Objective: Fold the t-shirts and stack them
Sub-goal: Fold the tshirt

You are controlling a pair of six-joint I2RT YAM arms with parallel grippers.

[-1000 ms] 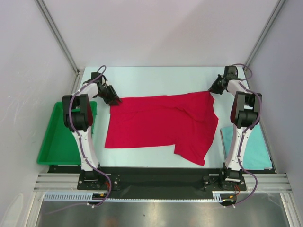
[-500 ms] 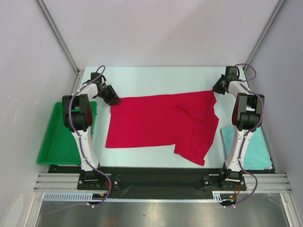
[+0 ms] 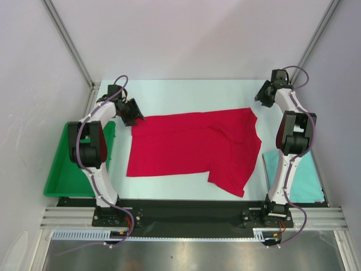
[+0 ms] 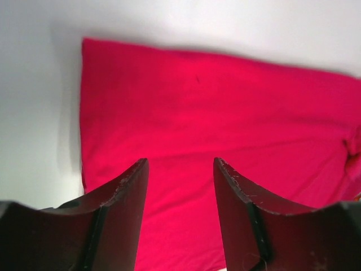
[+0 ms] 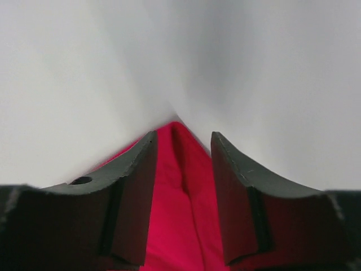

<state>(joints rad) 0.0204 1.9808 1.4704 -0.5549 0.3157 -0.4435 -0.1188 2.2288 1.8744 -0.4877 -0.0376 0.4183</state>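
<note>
The red t-shirt [image 3: 186, 148] lies partly folded in the middle of the table [image 3: 186, 93], 1 sleeve toward the near edge. The teal t-shirt [image 3: 307, 175] sits folded at the right, partly behind the right arm. The left gripper [image 3: 135, 114] hovers at the red shirt's far-left corner and the right gripper [image 3: 263, 96] just beyond its far-right corner. Both pairs of fingers stand apart, clamping nothing. A green tray [image 3: 62, 169] sits at the left.

White arms [image 3: 102, 176], black joints [image 3: 86, 150], purple cables [image 3: 124, 79], dark matte fingers [image 4: 121, 217].
</note>
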